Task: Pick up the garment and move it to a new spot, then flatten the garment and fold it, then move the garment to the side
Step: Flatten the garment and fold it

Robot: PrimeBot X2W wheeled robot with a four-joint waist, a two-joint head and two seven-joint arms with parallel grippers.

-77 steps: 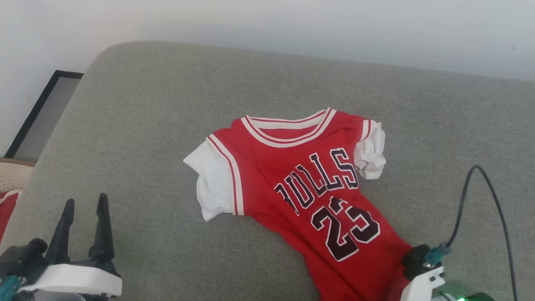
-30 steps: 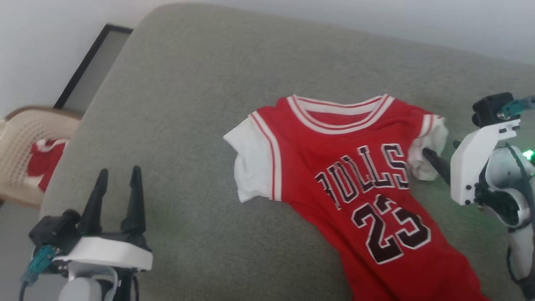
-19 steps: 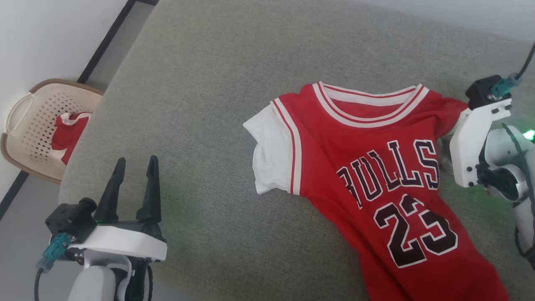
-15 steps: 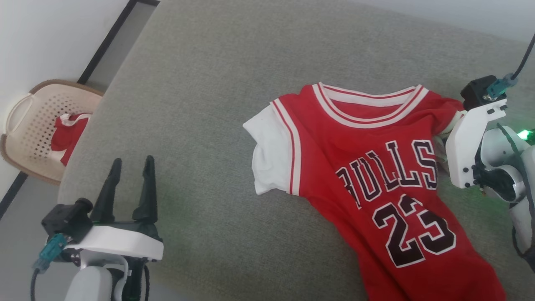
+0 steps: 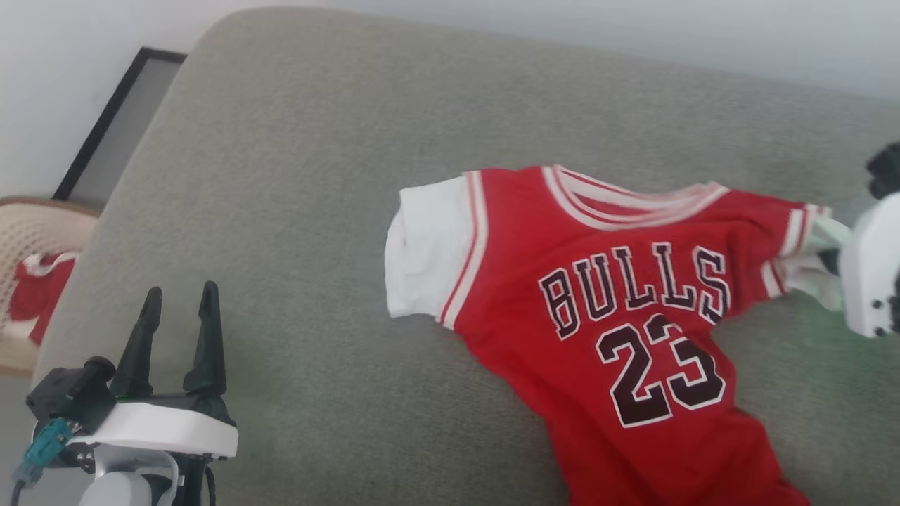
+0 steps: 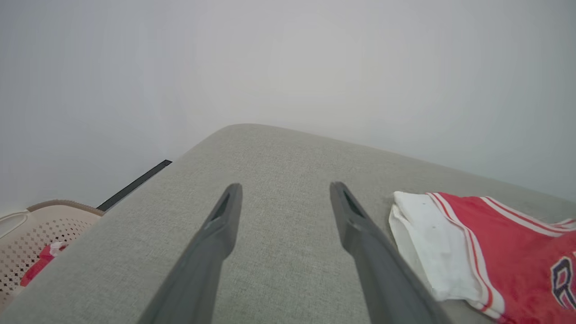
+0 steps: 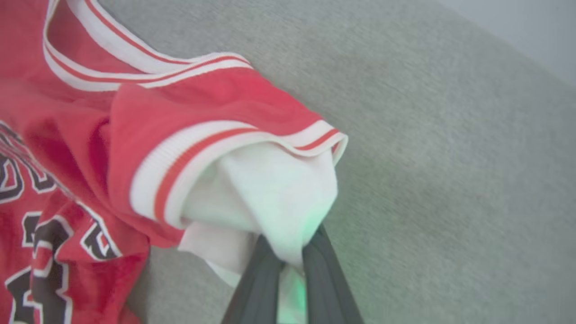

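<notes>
The red garment (number 23 on its chest) lies on the grey cushion; at its 3 o'clock the right gripper is pinched on the white sleeve; the left gripper, at 8 o'clock, stands spread and empty

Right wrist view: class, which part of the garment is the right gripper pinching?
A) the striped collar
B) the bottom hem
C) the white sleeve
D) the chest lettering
C: the right gripper is shut on the white sleeve of the garment, with the cloth bunched where it closes.
</notes>
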